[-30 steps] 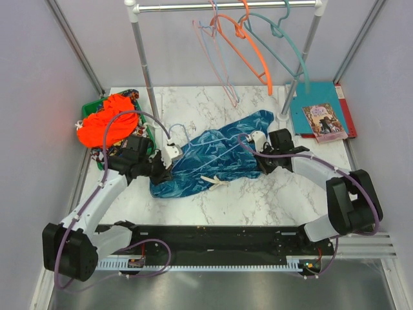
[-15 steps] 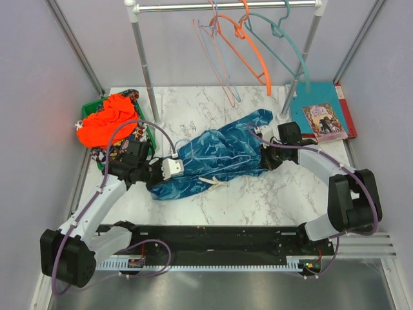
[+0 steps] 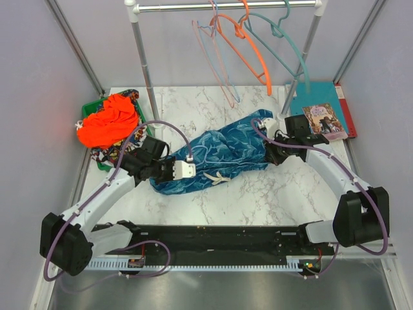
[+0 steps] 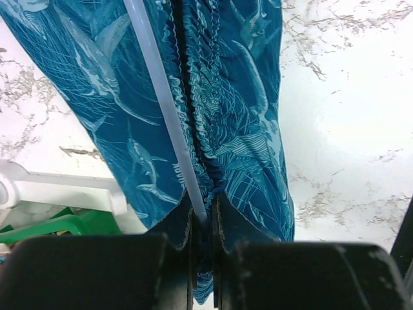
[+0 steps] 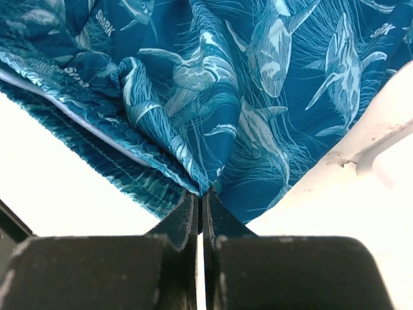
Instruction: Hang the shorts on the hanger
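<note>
To hold the dark-blue, teal-printed fabric shorts (image 3: 219, 152) spread, left end effector (image 4: 203, 216) clamps thin pale-blue hanger (image 4: 164, 110), apparently with waistband (image 4: 210, 139); right end effector (image 5: 200, 197) pinches fabric.

Left arm (image 3: 97, 197), right arm (image 3: 332, 169): white tubular links; bulky black joint housings; purple cable (image 3: 162, 123) looped along each. Left gripper (image 3: 191, 169), right gripper (image 3: 271, 124): white wrist blocks; matte black fingers (image 4: 174, 258), flat-faced, edges scuffed and dusty. Black base rail (image 3: 213, 237) under both.
</note>
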Available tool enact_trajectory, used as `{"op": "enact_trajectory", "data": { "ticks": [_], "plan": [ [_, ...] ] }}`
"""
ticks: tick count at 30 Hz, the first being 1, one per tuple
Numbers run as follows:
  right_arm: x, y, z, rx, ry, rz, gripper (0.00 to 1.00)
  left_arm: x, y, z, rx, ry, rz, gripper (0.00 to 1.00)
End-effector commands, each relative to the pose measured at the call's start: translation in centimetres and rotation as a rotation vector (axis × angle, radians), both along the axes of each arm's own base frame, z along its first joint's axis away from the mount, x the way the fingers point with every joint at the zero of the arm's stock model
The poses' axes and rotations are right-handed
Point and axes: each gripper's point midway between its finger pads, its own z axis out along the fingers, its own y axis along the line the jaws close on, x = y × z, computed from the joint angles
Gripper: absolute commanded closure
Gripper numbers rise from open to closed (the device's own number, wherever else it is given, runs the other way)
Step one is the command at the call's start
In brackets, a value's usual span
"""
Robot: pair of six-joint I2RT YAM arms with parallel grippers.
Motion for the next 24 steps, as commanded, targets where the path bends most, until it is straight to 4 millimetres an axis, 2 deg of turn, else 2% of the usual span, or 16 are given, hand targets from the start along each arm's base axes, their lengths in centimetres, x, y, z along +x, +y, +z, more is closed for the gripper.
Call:
{"op": "enact_trajectory", "data": {
  "ticks": [1,4,5,6,7,8,11,16,18,21,22,24],
  "plan": [
    [1.1,-3.5,1.8,-0.136,-0.055,-0.041,1.0,1.0,2.6,0.4,0.155,-0.004,0.133,0.98],
    [0.4,-2.1,3.1,-0.102,-0.067,0.024,1.0,1.2,0.9,1.0,0.13,0.006,0.137,0.98],
    [0.2,-1.7,3.8,-0.095,-0.084,0.042,0.98,1.3,0.0,1.4,0.12,-0.002,0.121,0.98],
    [-0.2,-1.0,4.2,-0.087,-0.09,0.072,0.92,1.2,-0.6,1.5,0.102,0.01,0.122,0.98],
    [-0.5,-0.6,4.4,-0.082,-0.09,0.088,0.82,1.1,-1.0,1.7,0.085,0.014,0.119,0.98],
    [-0.7,-0.2,5.0,-0.076,-0.103,0.109,0.61,1.3,-1.5,2.0,0.073,0.02,0.116,0.98],
    [-0.7,0.0,6.4,-0.074,-0.14,0.145,0.36,1.1,-2.1,2.4,0.039,0.03,0.107,0.98],
    [-0.4,0.6,9.6,-0.049,-0.214,0.191,0.3,0.6,-2.7,3.2,-0.009,0.029,0.087,0.98],
    [-0.8,1.6,10.6,-0.011,-0.241,0.252,0.27,0.5,-2.9,3.5,-0.027,0.025,0.082,0.98],
    [-1.4,2.7,12.1,0.016,-0.272,0.321,0.19,0.4,-3.2,4.4,-0.054,0.012,0.079,0.98],
    [-1.5,3.0,12.7,0.016,-0.286,0.344,0.13,0.3,-3.3,4.7,-0.063,0.01,0.074,0.98],
    [-2.3,4.0,12.7,0.013,-0.283,0.399,0.1,0.3,-3.6,5.2,-0.083,0.006,0.071,0.98]
  ]
}}
